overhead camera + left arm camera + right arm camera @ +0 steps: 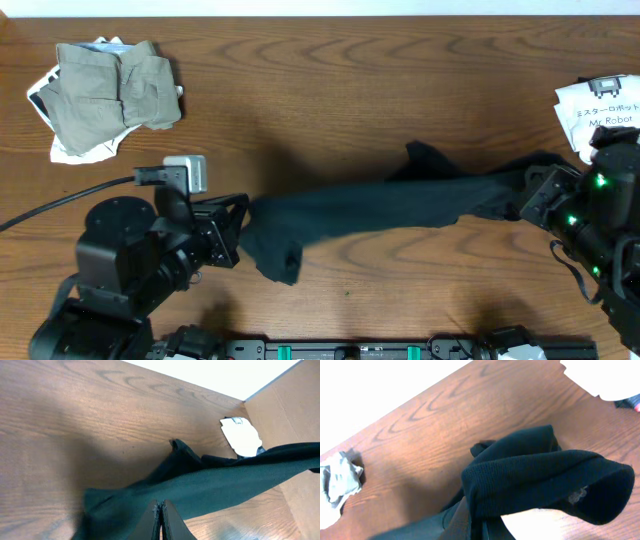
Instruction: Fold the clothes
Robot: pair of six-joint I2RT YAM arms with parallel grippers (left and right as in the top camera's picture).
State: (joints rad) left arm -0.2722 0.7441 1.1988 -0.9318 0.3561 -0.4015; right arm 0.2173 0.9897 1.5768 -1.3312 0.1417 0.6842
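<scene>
While the left claw [160,519] stands clenched, its two fingers pressed together with dark cloth pinched between them, it holds the left end of the black shirt [380,215]. The right claw [476,527] is likewise clenched, grasping the opposite end of the same garment. A thick fold of fabric bulges above its fingers, and a small pale mark [577,495] shows on the underside of that fold. Between the two claws the shirt runs as a long, gathered band across the near middle of the worktop [350,90], bunched rather than spread flat. At the left end a loose lobe droops just beside the left claw, toward the near edge. Nearer the right end a pointed flap sticks out toward the far side. The left wrist view shows part of the band raised clear of the wood, with shadow beneath it; whether the flap touches the surface cannot be determined. Well apart from the shirt, at the far left corner, a khaki-grey garment [110,90] lies crumpled on top of a white printed piece [70,152]. At the far right edge, just beyond the right arm, lies another white garment with print [598,108]. A black cable [60,202] runs across the wood to the left arm.
</scene>
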